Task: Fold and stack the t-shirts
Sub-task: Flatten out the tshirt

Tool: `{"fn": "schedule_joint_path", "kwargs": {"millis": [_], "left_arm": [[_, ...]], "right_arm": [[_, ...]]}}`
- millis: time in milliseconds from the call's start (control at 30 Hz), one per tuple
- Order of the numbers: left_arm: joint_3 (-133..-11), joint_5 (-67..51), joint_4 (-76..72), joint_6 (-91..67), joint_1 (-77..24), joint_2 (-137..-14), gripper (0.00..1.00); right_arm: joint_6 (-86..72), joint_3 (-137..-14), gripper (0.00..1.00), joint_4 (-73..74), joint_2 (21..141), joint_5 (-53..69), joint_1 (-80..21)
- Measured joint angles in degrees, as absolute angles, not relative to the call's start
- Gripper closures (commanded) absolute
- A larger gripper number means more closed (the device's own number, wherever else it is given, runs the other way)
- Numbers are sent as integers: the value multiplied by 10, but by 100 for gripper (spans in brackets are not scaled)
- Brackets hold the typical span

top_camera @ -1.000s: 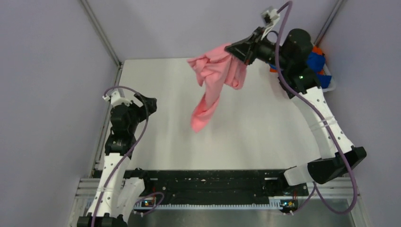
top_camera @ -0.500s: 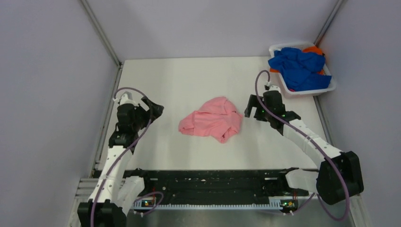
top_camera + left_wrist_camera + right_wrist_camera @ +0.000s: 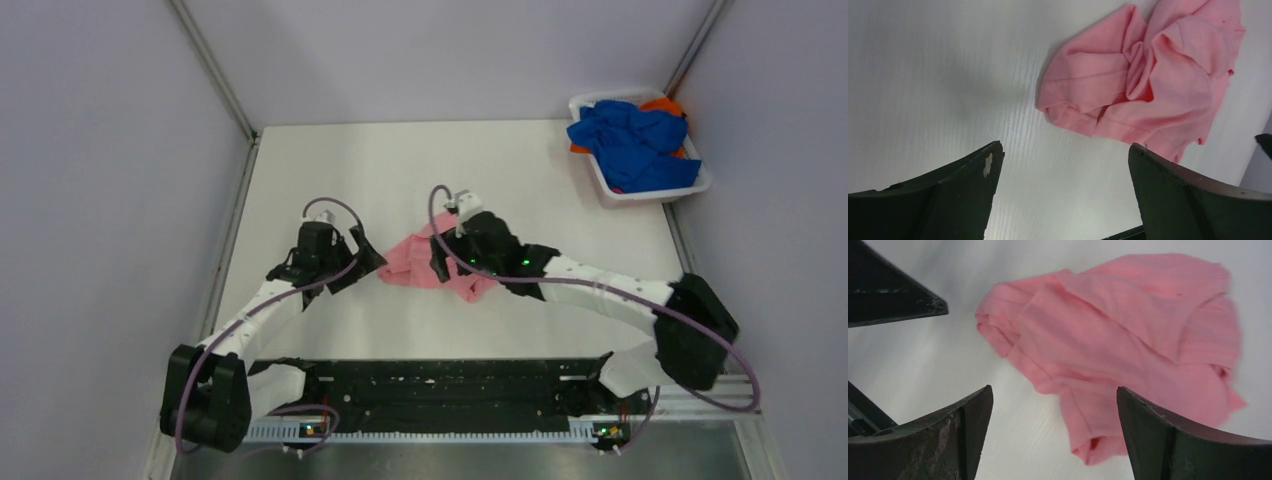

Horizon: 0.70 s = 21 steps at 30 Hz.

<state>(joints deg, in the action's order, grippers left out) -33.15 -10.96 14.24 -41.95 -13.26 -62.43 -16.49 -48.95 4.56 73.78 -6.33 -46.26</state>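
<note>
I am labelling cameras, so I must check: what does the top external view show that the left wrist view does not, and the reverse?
Only top external: the white basket with blue t-shirts and an orange t-shirt. Only left wrist: hems and folds of the pink t-shirt, framed by the open left gripper. Both: that crumpled shirt on the white table.

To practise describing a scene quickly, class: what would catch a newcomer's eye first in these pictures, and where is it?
A crumpled pink t-shirt lies in the middle of the white table, vivid against it. Both arms lean in on it, the left tool open at its left edge and the right tool open just above it. In the far right corner, a white basket holds heaped blue t-shirts with orange cloth peeking out behind.
</note>
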Motion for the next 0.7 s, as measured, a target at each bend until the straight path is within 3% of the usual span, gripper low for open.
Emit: {"fn": "schedule_joint_path", "kwargs": {"millis": [133, 267, 567, 600, 700], "left_arm": [[-332, -87, 152, -424, -134, -653, 1], [-332, -60, 157, -430, -134, -653, 1], [-332, -25, 168, -437, -134, -653, 1], [-331, -23, 168, -437, -134, -653, 1], [-331, -20, 168, -439, -134, -653, 1]], "right_arm": [[-177, -572, 16, 56, 898, -124, -559], [-218, -636, 23, 73, 1011, -159, -594], [-289, -684, 41, 80, 1110, -231, -595], [-295, -687, 44, 79, 1113, -238, -595], [-311, -694, 66, 78, 1122, -265, -595]]}}
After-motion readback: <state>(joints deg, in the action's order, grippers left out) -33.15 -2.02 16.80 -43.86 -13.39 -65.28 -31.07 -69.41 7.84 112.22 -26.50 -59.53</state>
